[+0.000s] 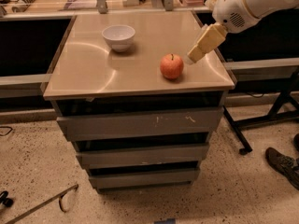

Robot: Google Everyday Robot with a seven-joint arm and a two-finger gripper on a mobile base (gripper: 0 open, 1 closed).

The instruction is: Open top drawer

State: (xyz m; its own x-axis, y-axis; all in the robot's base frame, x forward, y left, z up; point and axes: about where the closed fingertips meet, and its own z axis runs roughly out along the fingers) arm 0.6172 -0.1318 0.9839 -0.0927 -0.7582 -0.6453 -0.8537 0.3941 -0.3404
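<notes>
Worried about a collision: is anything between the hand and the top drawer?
The hand hovers over the tabletop beside the apple; only the tabletop's front edge lies between it and the top drawer below.

gripper point(192, 57) above tabletop point(84, 73) just beside apple point(171, 66), bowl point(118, 36) well apart, open floor point(37, 167) before top drawer point(135, 123)

Warm light, glare arcs on tabletop point(93, 76); tool point(193, 57) just right of apple point(171, 66).
</notes>
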